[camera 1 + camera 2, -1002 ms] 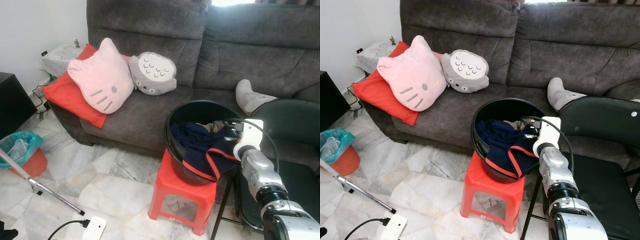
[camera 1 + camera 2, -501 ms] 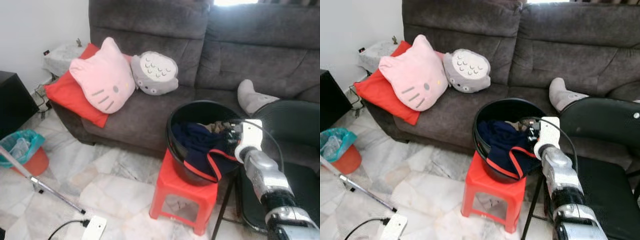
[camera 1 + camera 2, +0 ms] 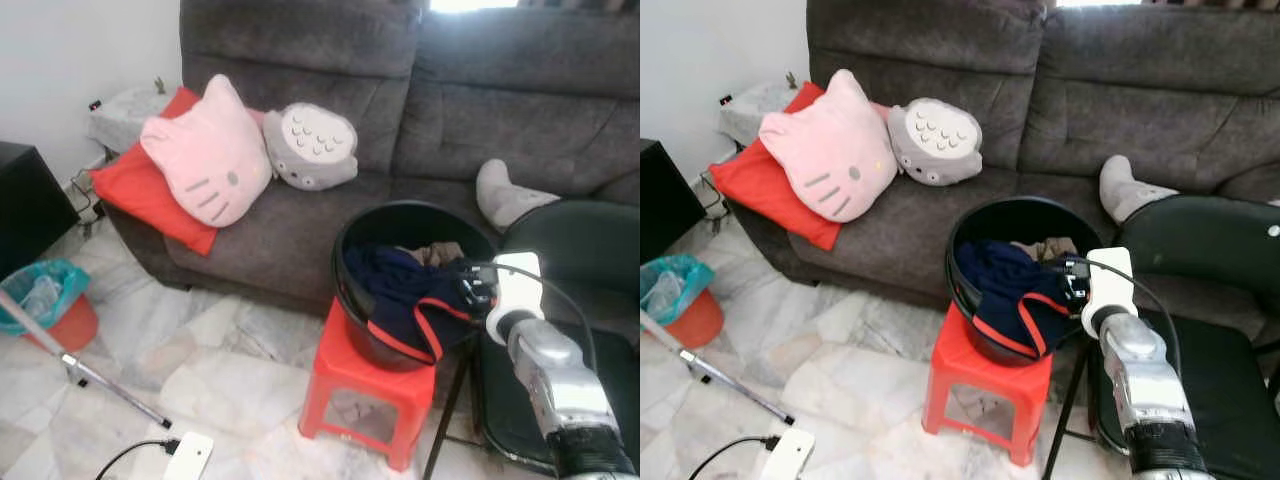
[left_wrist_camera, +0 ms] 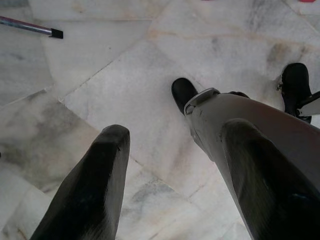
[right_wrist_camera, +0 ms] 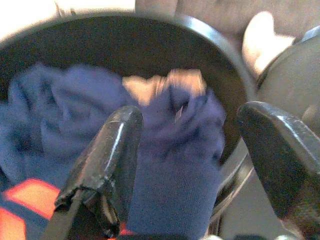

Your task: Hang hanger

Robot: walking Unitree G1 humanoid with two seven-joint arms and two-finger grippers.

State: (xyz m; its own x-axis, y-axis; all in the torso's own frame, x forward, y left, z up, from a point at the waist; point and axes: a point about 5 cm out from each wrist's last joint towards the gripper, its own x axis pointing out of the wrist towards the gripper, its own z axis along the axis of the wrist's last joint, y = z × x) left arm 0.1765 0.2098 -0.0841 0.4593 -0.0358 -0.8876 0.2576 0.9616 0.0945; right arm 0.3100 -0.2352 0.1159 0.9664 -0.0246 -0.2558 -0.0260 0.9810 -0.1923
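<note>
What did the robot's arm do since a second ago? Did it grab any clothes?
The right hand slid back toward the near right rim of the tub, away from the middle of the clothes. It is open over the blue cloth and has grabbed nothing. The left hand hangs open over the floor. The tub, stool, clothes and cushions look unmoved; the camera shifted a little.

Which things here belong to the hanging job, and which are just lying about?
Job in hand:
right gripper, open at the basin's rim
black basin on the red stool
navy garment inside it
No hanger can be seen.

Lying about:
pink cat cushion
grey round cushion
red cushion
sofa
orange bin
</note>
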